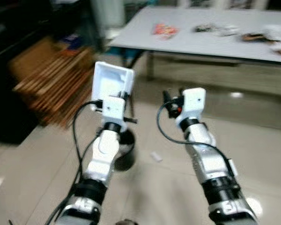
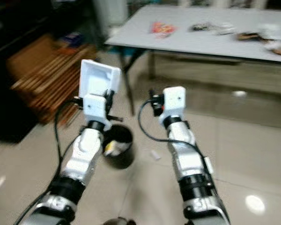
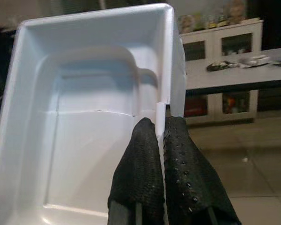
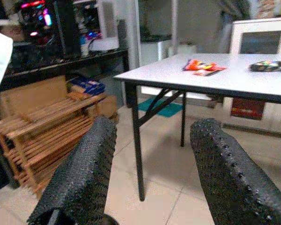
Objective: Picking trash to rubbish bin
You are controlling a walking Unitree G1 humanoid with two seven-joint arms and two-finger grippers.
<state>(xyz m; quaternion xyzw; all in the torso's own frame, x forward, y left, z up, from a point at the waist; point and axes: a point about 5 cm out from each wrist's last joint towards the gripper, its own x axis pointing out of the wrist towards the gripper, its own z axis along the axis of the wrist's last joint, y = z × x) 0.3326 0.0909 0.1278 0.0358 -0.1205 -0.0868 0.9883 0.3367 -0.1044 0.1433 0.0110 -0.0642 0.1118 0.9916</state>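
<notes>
White foam is what my left gripper [image 3: 160, 140] has: the jaws are pinched tight on one side wall of an empty tray [image 1: 111, 83], which stands up above the wrist with its hollow facing back toward me.

Below and a little ahead of that arm sits the bin [image 2: 118, 146], a dark round pail on the floor tiles, open at the top with some scraps already inside. That is the relation my next move turns on, I judge: the tray hangs almost over the bin's mouth, slightly to its near left, so the left arm is plainly the nearer one and needs mainly to lower and tip before letting go. The tray's long side runs upward from the jaws, so it may catch the rim if it goes in flat.

A small pale scrap [image 1: 156, 156] lies on the floor just right of the bin.

My right gripper [image 4: 152, 168] hovers beside the left, jaws spread wide and holding nothing, aimed toward the desk [image 1: 201, 40], where more wrappers [image 1: 165, 30] lie across its top.
</notes>
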